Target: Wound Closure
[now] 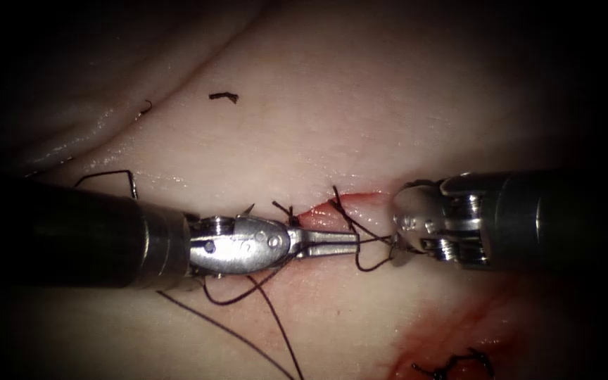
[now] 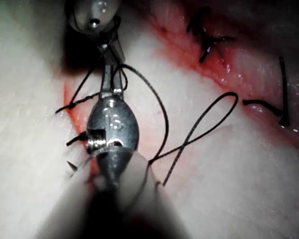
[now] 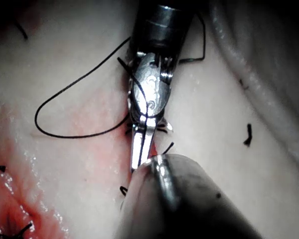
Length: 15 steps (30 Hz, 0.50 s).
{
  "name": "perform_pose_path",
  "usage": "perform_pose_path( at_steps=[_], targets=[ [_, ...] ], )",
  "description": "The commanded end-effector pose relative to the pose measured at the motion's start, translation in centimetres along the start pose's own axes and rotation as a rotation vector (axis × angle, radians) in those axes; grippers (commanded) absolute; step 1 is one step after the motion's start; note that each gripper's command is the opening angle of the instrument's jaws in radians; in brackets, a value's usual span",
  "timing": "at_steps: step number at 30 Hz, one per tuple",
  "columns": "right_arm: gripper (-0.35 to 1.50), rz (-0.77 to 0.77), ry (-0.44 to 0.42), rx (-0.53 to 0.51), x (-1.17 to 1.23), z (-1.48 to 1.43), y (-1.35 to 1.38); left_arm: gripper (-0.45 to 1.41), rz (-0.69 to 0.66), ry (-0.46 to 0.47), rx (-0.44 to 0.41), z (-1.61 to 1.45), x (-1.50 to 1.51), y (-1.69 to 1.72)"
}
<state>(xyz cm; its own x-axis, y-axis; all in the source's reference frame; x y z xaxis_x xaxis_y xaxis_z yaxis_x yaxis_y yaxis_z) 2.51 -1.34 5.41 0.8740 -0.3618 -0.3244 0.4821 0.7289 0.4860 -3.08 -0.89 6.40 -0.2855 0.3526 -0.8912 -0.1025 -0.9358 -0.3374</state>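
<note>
Dark thread [image 1: 371,243] crosses the cut [image 1: 346,204] at the centre of the endoscope view, and your left tool [image 1: 352,243] reaches in from 9 o'clock with its jaws closed flat on a strand of it just over the wound. Your right tool [image 1: 397,246] comes in from 3 o'clock and its tip meets the same thread beside the left tool's tip; whether its jaws are open or closed I cannot tell. From the left tool, slack thread loops down toward 6 o'clock across the pale tissue [image 1: 360,105]. A finished stitch [image 1: 286,210] with short tails sits on the cut just above the left tool's wrist. Red fluid [image 1: 452,331] stains the tissue toward 5 o'clock, around another knot [image 1: 459,364]. Two cut ends of thread [image 1: 223,96] lie toward 11 o'clock. I cannot make out the needle with certainty.
</note>
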Motion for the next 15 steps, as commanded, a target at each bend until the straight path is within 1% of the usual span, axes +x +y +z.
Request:
perform_pose_path(
  at_steps=[1,4,5,9,15],
  targets=[
    [-0.35,-0.007,0.047,-0.021,0.15,-0.09,0.11,-0.45,0.000,-0.006,0.002,0.09,-0.06,0.05],
    [-0.35,-0.002,0.118,-0.028,0.22,-0.19,0.18,-0.45,0.005,-0.021,-0.004,0.14,-0.08,0.15],
    [-0.35,-0.004,0.128,-0.027,0.23,-0.19,0.19,-0.45,0.007,-0.027,-0.004,0.16,-0.09,0.18],
    [-0.35,-0.009,0.145,-0.028,0.22,-0.19,0.22,-0.45,0.018,-0.034,-0.013,0.25,-0.15,0.29],
    [-0.35,0.002,0.182,-0.026,0.14,-0.21,0.31,-0.45,0.027,-0.060,-0.038,0.41,-0.29,0.48]
  ],
)
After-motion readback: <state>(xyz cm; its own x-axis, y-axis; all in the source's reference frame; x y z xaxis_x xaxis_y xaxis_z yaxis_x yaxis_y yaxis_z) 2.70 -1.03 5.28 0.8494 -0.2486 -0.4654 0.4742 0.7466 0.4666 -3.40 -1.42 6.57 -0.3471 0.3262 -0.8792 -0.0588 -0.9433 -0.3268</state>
